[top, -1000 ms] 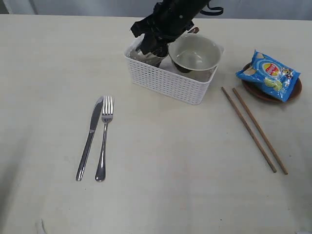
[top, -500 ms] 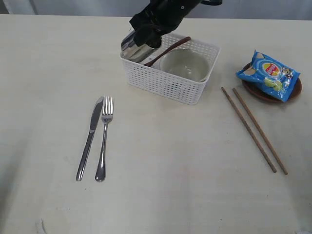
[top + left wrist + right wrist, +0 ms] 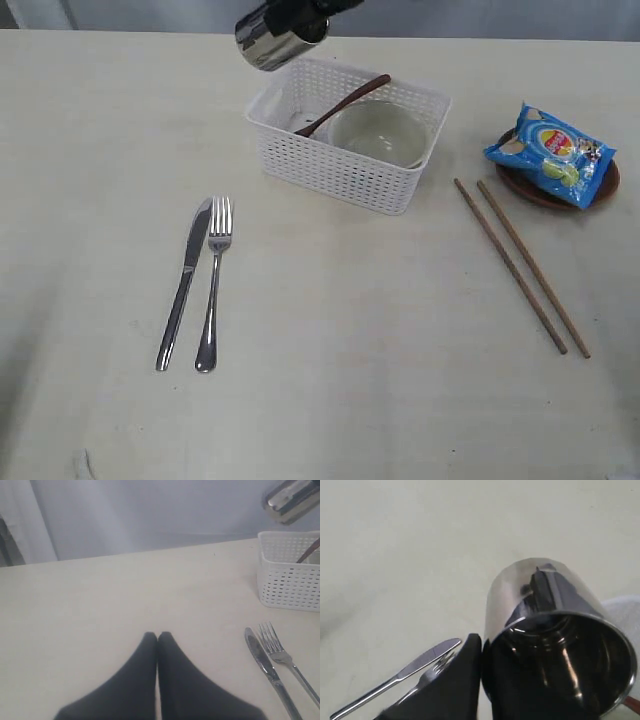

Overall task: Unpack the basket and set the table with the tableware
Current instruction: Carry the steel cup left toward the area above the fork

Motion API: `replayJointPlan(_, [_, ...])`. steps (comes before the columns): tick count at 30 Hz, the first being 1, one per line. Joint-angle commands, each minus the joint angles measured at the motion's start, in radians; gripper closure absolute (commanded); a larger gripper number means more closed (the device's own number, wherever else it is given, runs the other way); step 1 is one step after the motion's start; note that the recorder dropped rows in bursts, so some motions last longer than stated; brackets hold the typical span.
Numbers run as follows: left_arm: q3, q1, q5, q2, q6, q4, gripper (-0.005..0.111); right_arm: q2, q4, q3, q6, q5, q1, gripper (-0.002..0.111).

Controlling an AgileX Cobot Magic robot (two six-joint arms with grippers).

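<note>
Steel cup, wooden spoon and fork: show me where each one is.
steel cup (image 3: 267, 42): exterior view, on its shiny side wall.
wooden spoon (image 3: 345, 98): exterior view, middle of its handle.
fork (image 3: 212, 290): exterior view, middle of its handle.

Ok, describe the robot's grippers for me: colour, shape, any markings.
Both are plain matte black. The left gripper has two broad, flat fingers that taper to narrow tips, like wedges. Of the right gripper only one such black wedge finger shows clearly. No cables, labels or markings are visible on either.
</note>
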Motion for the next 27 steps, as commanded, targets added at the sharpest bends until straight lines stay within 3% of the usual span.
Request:
replayJointPlan(1, [0.002,0.001,-0.008,-0.003,-0.003,-0.004,0.107,-0.010,-0.074,-0.002,-0.001,0.020,0.087,0.109])
replayJointPlan(7, [0.002,0.001,-0.008,-0.003,-0.003,-0.004,0.107,-0.010,-0.210,-0.002,0.121,0.039,0.150,0.109])
replayJointPlan(14, [0.002,0.001,-0.008,-0.003,-0.003,-0.004,0.107,-0.010,-0.431,-0.002,0.286,0.257,0.149,0.109])
replayJointPlan(20, [0.002,0.001,-0.008,-0.003,-0.003,-0.004,0.107,-0.010,-0.356,-0.002,0.228,0.268,0.149,0.109])
replayJointPlan(27, [0.002,0.001,-0.008,-0.003,-0.003,-0.004,0.107,0.023,-0.426,0.026,0.277,0.268,0.149,0.109])
